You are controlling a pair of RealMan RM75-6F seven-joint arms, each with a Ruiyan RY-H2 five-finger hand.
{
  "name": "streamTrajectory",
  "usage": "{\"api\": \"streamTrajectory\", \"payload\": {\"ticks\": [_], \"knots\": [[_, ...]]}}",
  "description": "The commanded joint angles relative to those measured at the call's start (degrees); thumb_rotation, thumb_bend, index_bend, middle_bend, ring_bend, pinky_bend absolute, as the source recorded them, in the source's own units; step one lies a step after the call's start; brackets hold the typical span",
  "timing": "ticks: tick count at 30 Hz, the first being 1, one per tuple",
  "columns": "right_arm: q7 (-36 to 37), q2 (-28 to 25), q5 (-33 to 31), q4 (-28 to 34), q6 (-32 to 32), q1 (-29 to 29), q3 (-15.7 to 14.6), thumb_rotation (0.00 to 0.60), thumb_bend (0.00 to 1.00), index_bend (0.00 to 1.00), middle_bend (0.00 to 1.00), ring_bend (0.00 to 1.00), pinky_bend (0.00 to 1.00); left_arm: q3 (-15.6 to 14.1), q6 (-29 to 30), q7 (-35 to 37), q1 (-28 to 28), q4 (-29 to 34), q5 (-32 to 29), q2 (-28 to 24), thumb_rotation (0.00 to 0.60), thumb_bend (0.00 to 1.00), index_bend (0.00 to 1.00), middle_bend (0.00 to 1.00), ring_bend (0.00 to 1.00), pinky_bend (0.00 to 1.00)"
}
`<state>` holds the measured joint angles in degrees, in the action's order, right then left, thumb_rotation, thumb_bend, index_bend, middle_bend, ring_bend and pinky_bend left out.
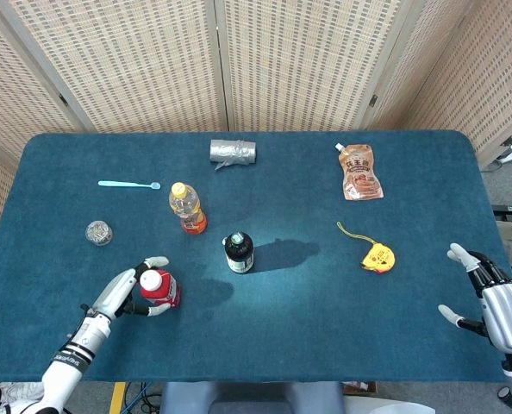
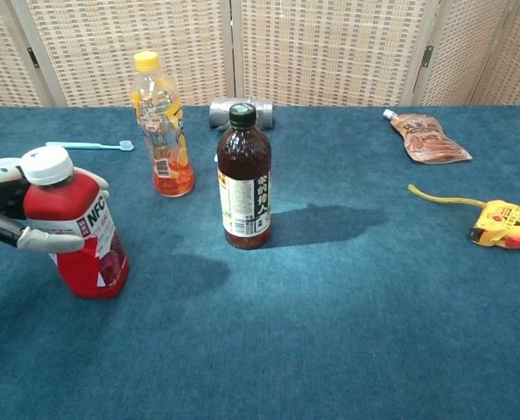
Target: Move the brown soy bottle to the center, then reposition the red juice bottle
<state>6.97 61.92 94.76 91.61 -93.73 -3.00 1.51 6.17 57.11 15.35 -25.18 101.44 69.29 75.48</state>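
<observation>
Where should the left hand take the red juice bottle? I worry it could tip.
Probably mid-body, from the bottle's left. The red juice bottle stands upright and slightly tilted; the left hand already has fingers around its label.

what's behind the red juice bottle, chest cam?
The left hand wraps the red juice bottle from its left and rear; fingers show on both sides. The palm contact and the blue table directly behind the bottle are covered.
</observation>
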Motion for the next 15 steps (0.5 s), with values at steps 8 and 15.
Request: {"api": "streamTrajectory", "payload": {"ticks": [8,15], "knots": [[0.33,0.01,-0.13,-0.19,0.18,0.05,0.29,0.600,0.00,0.12,0.26,0.18,0.43,1.69,4.10,-3.87,0.99,-0.78,-3.66,3.59,0.600,0.12,0.41,0.41,0.36,0.47],[0.69,-0.09,-0.06,-0.27,0.12,0.14,0.41,0.600,0.00,0.12,0.26,0.18,0.43,1.92,6.07,-4.56,1.63,-0.05,-2.40,4.42,0.600,0.12,0.52,0.52,0.39,0.49]]}}
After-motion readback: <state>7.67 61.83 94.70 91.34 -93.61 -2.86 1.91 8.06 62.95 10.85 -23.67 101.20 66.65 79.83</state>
